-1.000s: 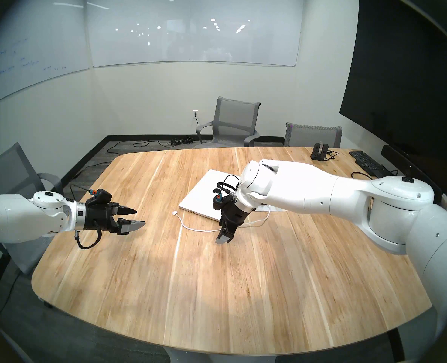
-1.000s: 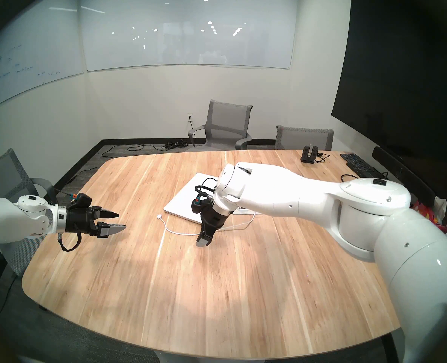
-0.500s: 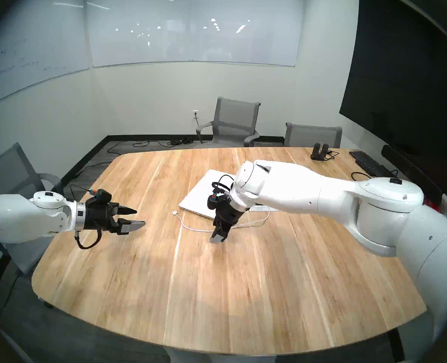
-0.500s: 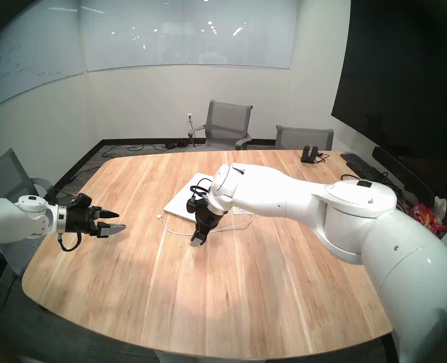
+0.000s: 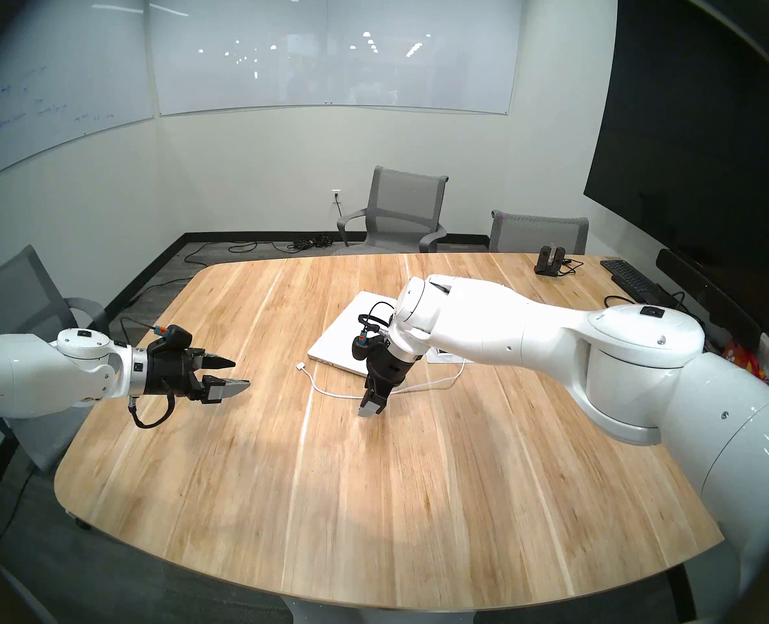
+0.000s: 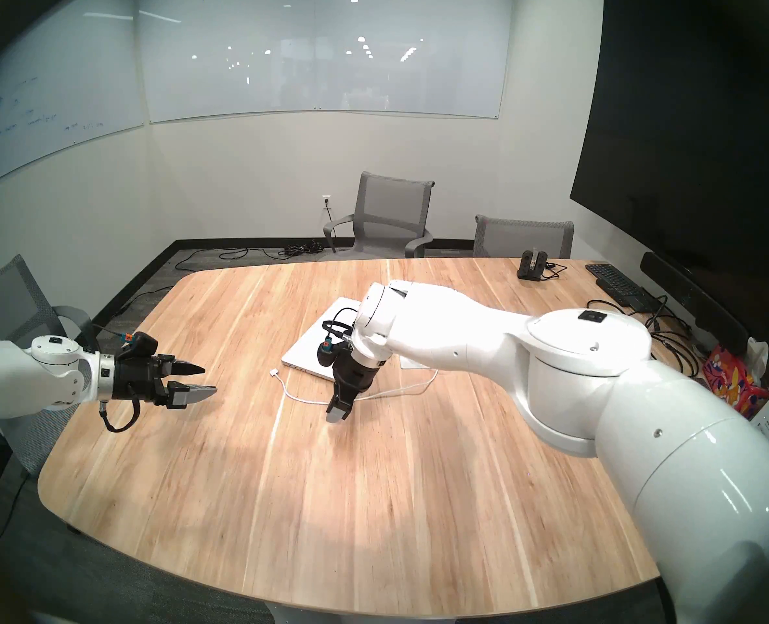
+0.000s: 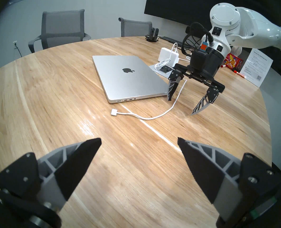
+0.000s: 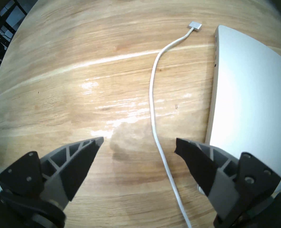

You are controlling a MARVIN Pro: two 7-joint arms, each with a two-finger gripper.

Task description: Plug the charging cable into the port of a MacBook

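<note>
The silver MacBook (image 5: 346, 335) lies closed on the wooden table, Apple logo up, its ports on the edge (image 7: 126, 100) facing my left gripper. The white charging cable (image 7: 153, 118) curves over the table in front of it. Its flat plug (image 7: 113, 114) lies loose a little off the port edge (image 8: 194, 26). My right gripper (image 5: 370, 409) is open, points down and hovers just above the table beside the laptop's near corner. The cord (image 8: 153, 91) runs between its fingers. My left gripper (image 5: 241, 374) is open and empty, well left of the plug.
A white power adapter (image 7: 168, 55) and a coiled white cable (image 7: 161, 64) sit to the right of the laptop. A black keyboard (image 5: 630, 278) and a small dock (image 5: 551, 260) stand at the far right. A paper sign (image 7: 258, 68) stands by the right edge. Grey chairs (image 5: 400, 213) ring the table.
My right arm has shifted a little to the left along the cord, gripper still open and low. The left arm, the plug and the laptop have not moved.
</note>
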